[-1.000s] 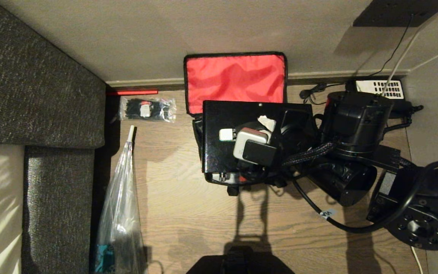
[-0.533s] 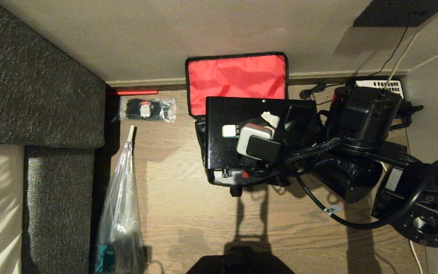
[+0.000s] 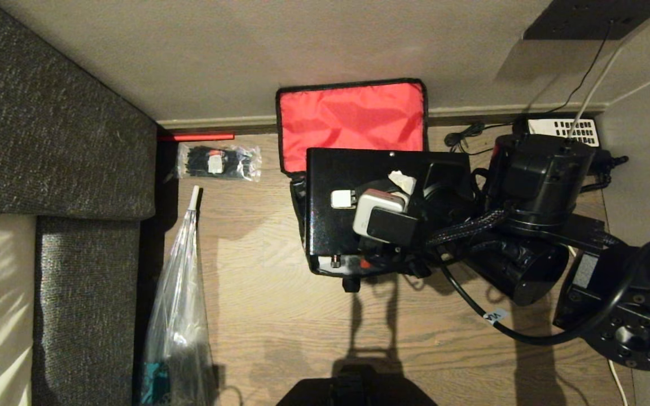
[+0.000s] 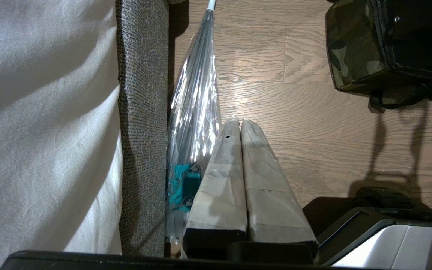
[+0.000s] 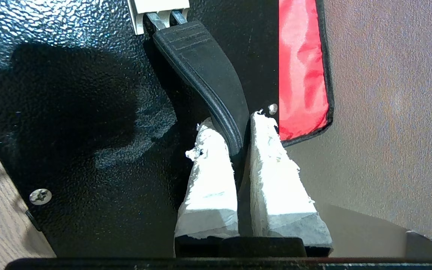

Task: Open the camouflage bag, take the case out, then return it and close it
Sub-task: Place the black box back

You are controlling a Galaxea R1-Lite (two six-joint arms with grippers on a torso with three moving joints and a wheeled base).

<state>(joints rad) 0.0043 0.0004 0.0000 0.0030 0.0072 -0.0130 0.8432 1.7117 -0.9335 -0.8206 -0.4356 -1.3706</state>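
Note:
The camouflage bag [image 4: 354,48] stands open on the wooden floor, its red-lined lid [image 3: 350,121] leaning back against the wall. The black case [image 3: 328,225] hangs flat over the bag's opening and hides most of the bag's body. My right gripper [image 5: 234,122] is shut on the case's black handle [image 5: 204,63], with the white pads [image 5: 210,165] on either side of it. In the head view the right gripper [image 3: 403,181] sits above the case's middle. My left gripper [image 4: 237,122] is parked low near the sofa, shut and empty.
A grey sofa [image 3: 48,141] fills the left side. Beside it lie a clear plastic umbrella [image 3: 178,316] and a small packet of black ties [image 3: 219,162]. A telephone [image 3: 565,129] and cables sit by the wall at the right. Bare floor lies in front of the bag.
The right gripper and the case have drifted very slightly to the right over the bag. The grip on the handle is unchanged, and the left arm has stayed still.

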